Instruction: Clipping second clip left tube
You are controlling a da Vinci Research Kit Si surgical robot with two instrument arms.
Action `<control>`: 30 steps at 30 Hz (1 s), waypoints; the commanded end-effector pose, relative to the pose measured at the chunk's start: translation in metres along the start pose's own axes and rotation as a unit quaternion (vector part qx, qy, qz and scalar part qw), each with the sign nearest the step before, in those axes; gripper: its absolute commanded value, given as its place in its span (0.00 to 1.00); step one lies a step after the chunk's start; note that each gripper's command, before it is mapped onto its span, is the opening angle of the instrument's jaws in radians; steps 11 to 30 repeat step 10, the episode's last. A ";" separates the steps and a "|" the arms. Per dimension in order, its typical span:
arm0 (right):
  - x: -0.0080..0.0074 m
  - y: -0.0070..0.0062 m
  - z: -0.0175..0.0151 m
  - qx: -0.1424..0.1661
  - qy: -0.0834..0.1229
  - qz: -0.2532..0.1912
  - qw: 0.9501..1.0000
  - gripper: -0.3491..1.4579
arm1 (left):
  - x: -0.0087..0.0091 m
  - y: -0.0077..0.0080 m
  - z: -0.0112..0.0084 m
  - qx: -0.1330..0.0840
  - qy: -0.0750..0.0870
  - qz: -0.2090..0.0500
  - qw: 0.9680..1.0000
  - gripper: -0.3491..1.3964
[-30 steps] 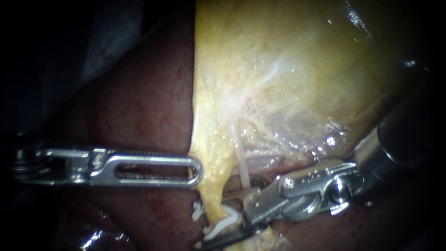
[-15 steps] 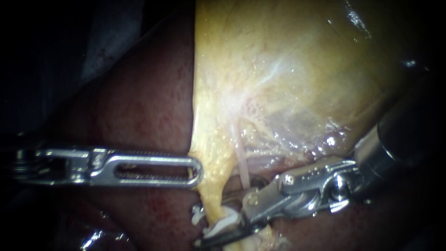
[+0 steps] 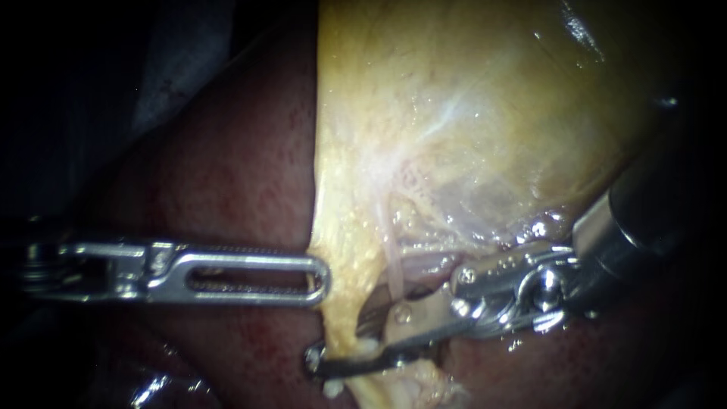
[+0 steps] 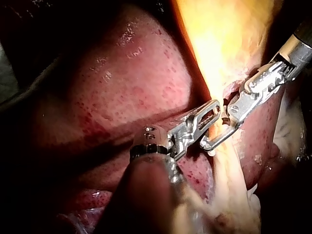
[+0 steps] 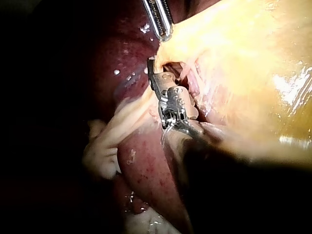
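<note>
Steel jaws of the left instrument (image 3: 318, 277) are seen lying together at the middle left of the frame, closed on the pointed edge of the yellow gallbladder (image 3: 469, 113). The right instrument (image 3: 344, 342) is set across the left tube (image 3: 338, 318) at the lower centre. Its jaws are held nearly together, and the tube is pinched between them from both sides. A white bit of clip (image 3: 366, 348) is glimpsed in that narrow gap. The left tube is shown as a yellow, fatty strand hanging from the gallbladder's lower corner over dark red liver (image 3: 227, 182). A thinner pale tube (image 3: 394, 265) is seen just to its right.
</note>
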 end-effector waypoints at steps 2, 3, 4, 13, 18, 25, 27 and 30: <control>0.0000 0.0000 0.0000 0.000 0.000 0.000 1.000 0.00 | 0.0000 0.0000 0.0000 0.000 0.000 0.000 1.000 0.11; 0.0000 0.0000 0.0000 0.000 0.000 0.000 1.000 0.00 | 0.0000 0.0000 0.0000 0.000 0.000 0.000 1.000 0.11; 0.0000 0.0000 0.0000 0.000 0.000 0.000 1.000 0.00 | 0.0000 0.0000 0.0000 0.000 0.000 0.000 1.000 0.11; 0.0000 -0.0001 0.0000 0.001 0.000 -0.001 1.000 0.00 | 0.0000 0.0001 0.0001 0.000 0.000 0.000 1.000 0.11; 0.0000 -0.0001 0.0000 0.001 0.000 -0.001 1.000 0.00 | 0.0000 0.0001 0.0001 0.000 0.000 0.000 1.000 0.11; 0.0000 -0.0001 0.0000 0.001 0.000 -0.001 1.000 0.00 | 0.0000 0.0001 0.0001 0.000 0.000 0.000 1.000 0.11; 0.0000 -0.0001 0.0000 0.001 0.000 -0.001 1.000 0.00 | 0.0000 0.0001 0.0001 0.000 0.000 0.000 1.000 0.11; 0.0000 -0.0001 0.0000 0.001 0.000 -0.001 1.000 0.00 | 0.0000 0.0001 0.0001 0.000 0.000 0.000 1.000 0.11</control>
